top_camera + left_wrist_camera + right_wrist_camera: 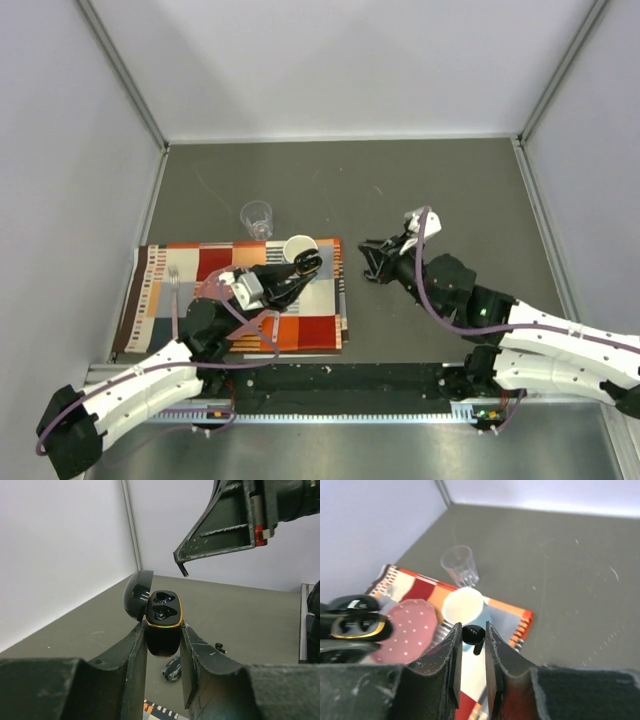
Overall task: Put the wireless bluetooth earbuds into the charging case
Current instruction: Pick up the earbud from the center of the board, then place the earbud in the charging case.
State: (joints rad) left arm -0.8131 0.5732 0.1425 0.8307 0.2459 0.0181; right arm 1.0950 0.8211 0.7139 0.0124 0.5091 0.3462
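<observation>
1. Left wrist view: the left gripper (162,635) is clenched on the charging case (163,612), held upright with the lid hinged open and both wells exposed.
2. Right wrist view: the right gripper (470,630) pinches one black earbud (472,634) between its fingers, with the white mug (462,605) and the patterned mat (512,622) beyond.
3. Top external view: the earbud-bearing gripper hangs near the mat's right edge, apart from the case.
4. A clear glass (257,218) stands just behind the mat.

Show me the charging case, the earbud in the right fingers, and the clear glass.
charging case (163,636), left wrist view, front of its body.
earbud (472,633), right wrist view, its rounded head.
clear glass (460,567), right wrist view, its side wall.
</observation>
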